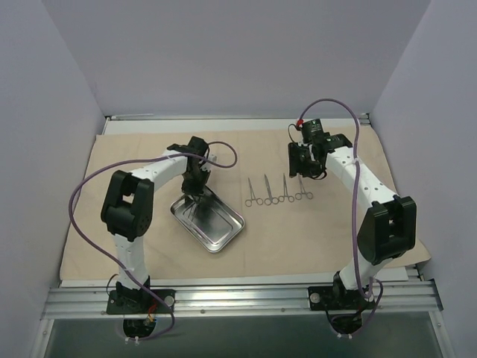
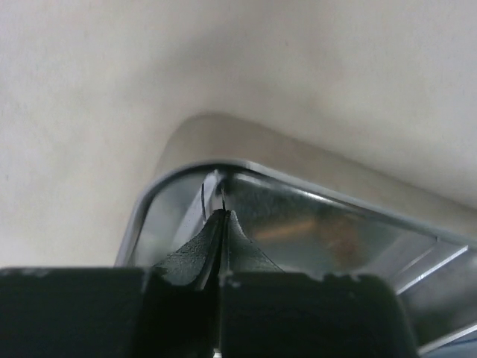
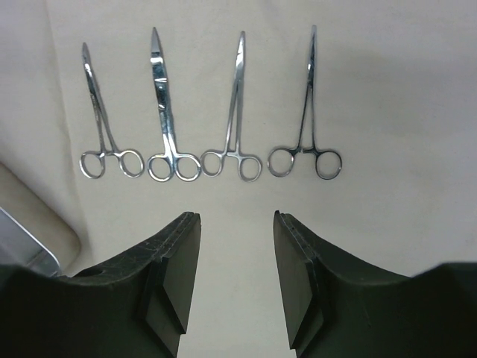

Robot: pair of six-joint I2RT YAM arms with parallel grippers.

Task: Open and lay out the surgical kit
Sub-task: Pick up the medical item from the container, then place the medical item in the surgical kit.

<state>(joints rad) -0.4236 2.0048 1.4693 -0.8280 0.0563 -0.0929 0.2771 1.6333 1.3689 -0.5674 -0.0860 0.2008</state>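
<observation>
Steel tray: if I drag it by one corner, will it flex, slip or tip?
Probably stiff: the tray looks like one pressed steel piece with a rolled rim. Its polished wall could slip from a pinch by the left end effector. Low and wide, it should not tip.

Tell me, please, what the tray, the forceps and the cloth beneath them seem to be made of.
The tray: likely polished stainless steel; it mirrors its surroundings and has a thin bright rim. The forceps: bright metal too, probably steel, with glints along the shanks. The cloth: matte beige fabric, softly creased; woven or not, I cannot tell.
</observation>
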